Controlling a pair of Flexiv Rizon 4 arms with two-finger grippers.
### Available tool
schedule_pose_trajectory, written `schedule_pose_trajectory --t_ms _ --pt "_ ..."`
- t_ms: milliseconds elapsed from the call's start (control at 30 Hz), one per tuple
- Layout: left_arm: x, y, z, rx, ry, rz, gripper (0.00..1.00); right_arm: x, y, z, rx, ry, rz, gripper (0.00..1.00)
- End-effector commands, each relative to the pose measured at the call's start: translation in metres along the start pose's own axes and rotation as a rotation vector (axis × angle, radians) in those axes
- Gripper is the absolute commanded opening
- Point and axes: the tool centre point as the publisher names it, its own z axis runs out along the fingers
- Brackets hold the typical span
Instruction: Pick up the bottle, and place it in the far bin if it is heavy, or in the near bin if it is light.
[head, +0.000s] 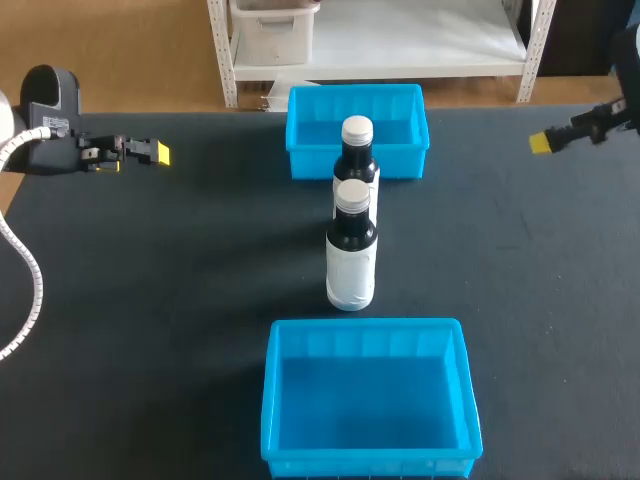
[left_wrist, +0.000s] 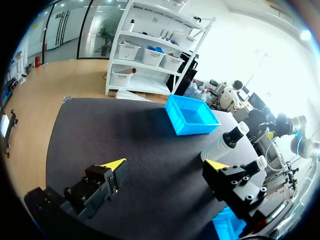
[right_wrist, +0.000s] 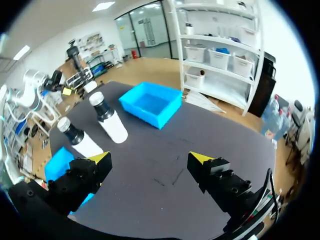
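The fingers (left_wrist: 97, 187) of the left gripper (left_wrist: 167, 165) stand wide apart, with the dark table (left_wrist: 150, 145) showing between their yellow tips. The fingers (right_wrist: 220, 182) of the right gripper (right_wrist: 150, 157) are spread just as wide over the same surface.

Both grippers hang above the table, well apart from the front bottle (head: 350, 255). The left gripper is far off to that bottle's left and somewhat behind it. The right gripper is far off to its right and also behind it.

The front bottle stands upright near the middle of the table. It is dark, with a white cap and a white label round its lower half. A second bottle (head: 357, 150) of the same kind stands upright just behind the front bottle; whether the two touch cannot be told.

The far bin (head: 310, 140), blue and open-topped, sits behind the front bottle, past the second bottle. The near bin (head: 365, 400), also blue, lies in front of the front bottle, near it but apart.
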Motion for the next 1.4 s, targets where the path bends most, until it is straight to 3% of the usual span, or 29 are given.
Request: schedule_pose_trajectory --t_ms 33,300,367,733,1000,1400 --pt "0.000 0.000 0.000 0.000 0.000 0.000 1.00 -0.003 -0.006 -0.008 -0.431 0.219 -0.558 1.00" --pt "0.000 0.000 0.000 0.000 0.000 0.000 1.00 -0.003 -0.006 -0.008 -0.431 0.219 -0.558 1.00" --pt "0.000 0.000 0.000 0.000 0.000 0.000 1.00 -0.005 0.004 -0.006 -0.450 0.137 -0.648 1.00" --pt "0.000 0.000 0.000 0.000 0.000 0.000 1.00 0.001 0.074 0.019 -0.480 0.034 -0.798 1.00" --pt "0.000 0.000 0.000 0.000 0.000 0.000 1.00 0.006 0.118 0.057 -0.488 -0.008 -0.725 1.00" --pt "0.000 0.000 0.000 0.000 0.000 0.000 1.00 0.003 0.159 0.095 -0.443 -0.031 -0.636 1.00"
